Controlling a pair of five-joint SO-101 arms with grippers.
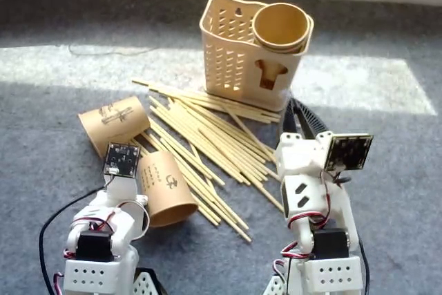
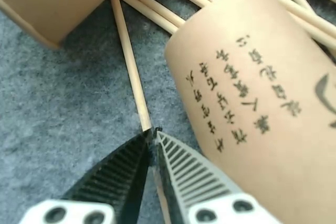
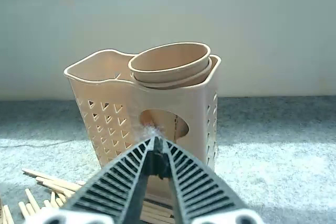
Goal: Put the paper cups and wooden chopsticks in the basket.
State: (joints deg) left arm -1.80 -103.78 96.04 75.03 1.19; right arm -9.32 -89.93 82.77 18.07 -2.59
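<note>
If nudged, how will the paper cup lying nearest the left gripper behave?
The paper cup lies on its side, so it would probably roll, curving because it tapers. Its paper wall likely dents under a firm squeeze.

Your only print is on the cups. The paper cup point(image 2: 252, 93) lying just beside the tip of the left tool point(image 2: 153, 136) carries four short columns of small dark characters along its side wall, upside down as the wrist camera sees them. Past them, farther from the tool, part of a larger curved dark mark shows. From the high view that mark sits as one dark emblem on the cup's wall. The second cup point(image 1: 114, 124), farther out beyond the left tool, bears a dark drawing with tiny lines of characters beside it, too small to make out.
</note>
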